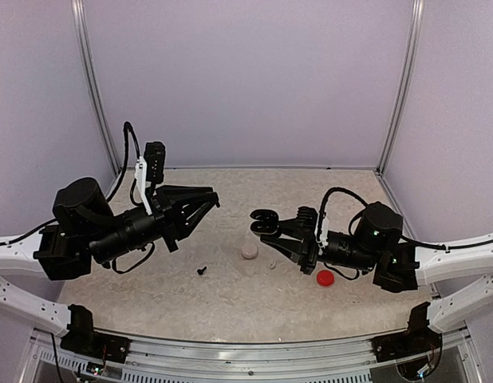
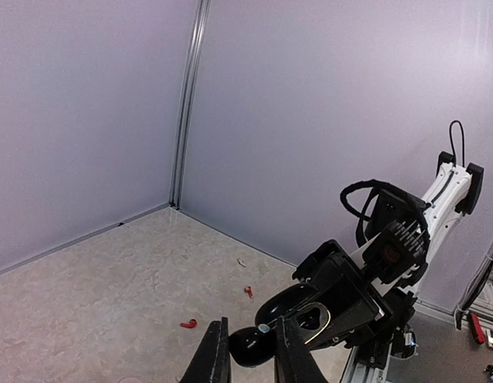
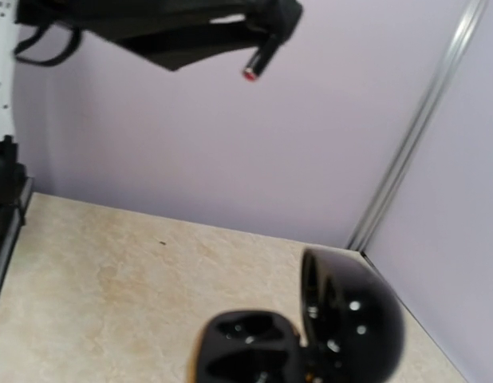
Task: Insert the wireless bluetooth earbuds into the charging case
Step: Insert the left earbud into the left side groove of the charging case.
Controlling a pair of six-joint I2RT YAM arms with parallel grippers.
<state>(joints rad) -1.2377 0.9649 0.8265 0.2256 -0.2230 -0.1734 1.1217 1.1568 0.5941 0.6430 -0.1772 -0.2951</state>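
Note:
My right gripper (image 1: 268,228) is shut on an open black charging case (image 1: 261,214) and holds it above the table. In the right wrist view the case base (image 3: 246,345) shows its two sockets and the lid (image 3: 352,315) stands open; my own fingers do not show there. My left gripper (image 1: 212,199) is raised, facing the case, and shut on a black earbud (image 2: 251,349) whose tip pokes out (image 3: 251,73). The case (image 2: 310,313) lies just beyond that earbud. A second black earbud (image 1: 202,270) lies on the table.
A whitish case (image 1: 249,250), a whitish earbud (image 1: 272,263) and a red case (image 1: 325,278) lie on the table between the arms. Two red earbuds (image 2: 188,324) (image 2: 248,291) lie farther out. Walls enclose the left, back and right sides.

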